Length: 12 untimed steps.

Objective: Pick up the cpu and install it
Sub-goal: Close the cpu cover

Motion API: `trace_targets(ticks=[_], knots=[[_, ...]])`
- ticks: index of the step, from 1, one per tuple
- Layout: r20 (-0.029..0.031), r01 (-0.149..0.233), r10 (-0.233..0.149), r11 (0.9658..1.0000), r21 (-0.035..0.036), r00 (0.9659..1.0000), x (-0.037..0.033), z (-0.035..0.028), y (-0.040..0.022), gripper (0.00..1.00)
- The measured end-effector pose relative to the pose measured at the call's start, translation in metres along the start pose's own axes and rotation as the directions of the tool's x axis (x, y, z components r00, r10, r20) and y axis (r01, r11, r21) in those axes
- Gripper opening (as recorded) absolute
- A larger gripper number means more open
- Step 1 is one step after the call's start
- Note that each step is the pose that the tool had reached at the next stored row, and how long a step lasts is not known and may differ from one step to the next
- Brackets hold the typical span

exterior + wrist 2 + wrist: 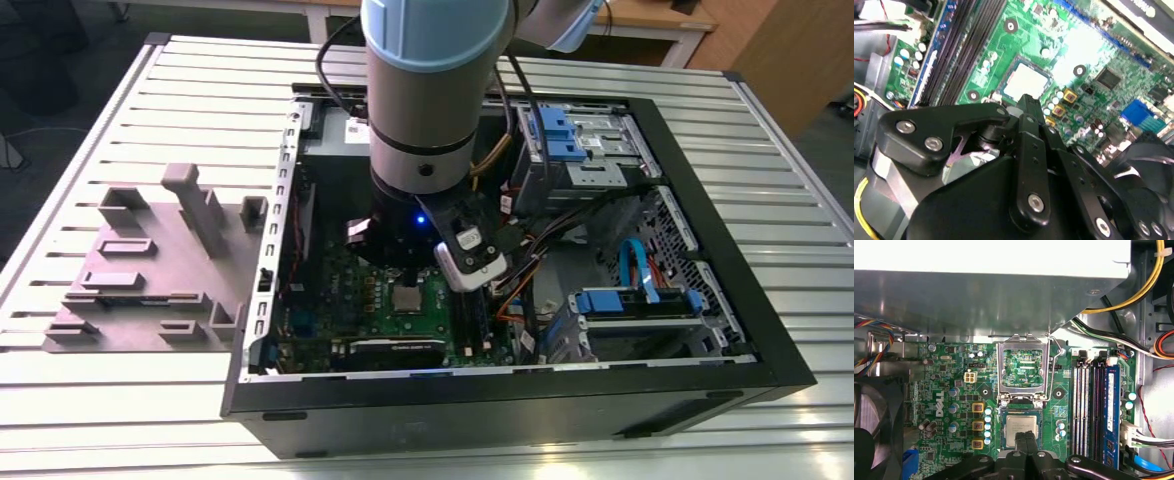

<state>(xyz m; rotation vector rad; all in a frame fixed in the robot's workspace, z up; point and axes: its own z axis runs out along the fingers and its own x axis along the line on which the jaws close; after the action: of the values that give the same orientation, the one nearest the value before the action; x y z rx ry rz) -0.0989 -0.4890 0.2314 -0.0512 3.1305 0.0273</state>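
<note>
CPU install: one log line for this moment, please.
cpu: lying in socket | socket frame: hinged open | gripper: shut, tips over cpu

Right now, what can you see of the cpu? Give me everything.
The cpu is a small, flat, square chip with a pale silvery metal top that looks bare. It lies level in its socket on the green motherboard. The hinged metal frame is swung open beside it and does not clamp it. The gripper, shut, hangs just over one edge; whether it touches the chip cannot be told.
</note>
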Motion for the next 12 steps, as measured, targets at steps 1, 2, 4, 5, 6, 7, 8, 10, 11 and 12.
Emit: trace_targets(ticks=[1, 2, 4, 5, 6, 7, 8, 10, 11, 12], knots=[[-0.0001, 0.0, 0.0, 1.0, 0.0001, 1.0, 0.0, -0.0029, 0.0, 0.1], [-0.0001, 0.0, 0.0, 1.0, 0.0001, 1.0, 0.0, -0.0034, 0.0001, 0.1], [-0.0001, 0.0, 0.0, 1.0, 0.0, 1.0, -0.0001, -0.0044, 0.0001, 0.1], [0.0, 0.0, 0.0, 1.0, 0.0, 1.0, -0.0001, -0.005, 0.0001, 0.1], [0.0, 0.0, 0.0, 1.0, 0.0, 1.0, -0.0001, -0.0055, 0.0001, 0.1], [0.0001, 0.0, 0.0, 1.0, -0.0002, 1.0, -0.0001, -0.0054, 0.0001, 0.1], [0.0, 0.0, 0.0, 1.0, -0.0002, 1.0, -0.0001, -0.0055, 0.0001, 0.1], [-0.0001, 0.0, 0.0, 1.0, 0.0, 1.0, -0.0001, -0.006, 0.0001, 0.1], [-0.0001, 0.0, 0.0, 1.0, 0.0, 1.0, -0.0001, -0.0064, 0.0001, 0.1], [-0.0001, 0.0, 0.0, 1.0, 0.0, 1.0, -0.0001, -0.0064, 0.0001, 0.1]])
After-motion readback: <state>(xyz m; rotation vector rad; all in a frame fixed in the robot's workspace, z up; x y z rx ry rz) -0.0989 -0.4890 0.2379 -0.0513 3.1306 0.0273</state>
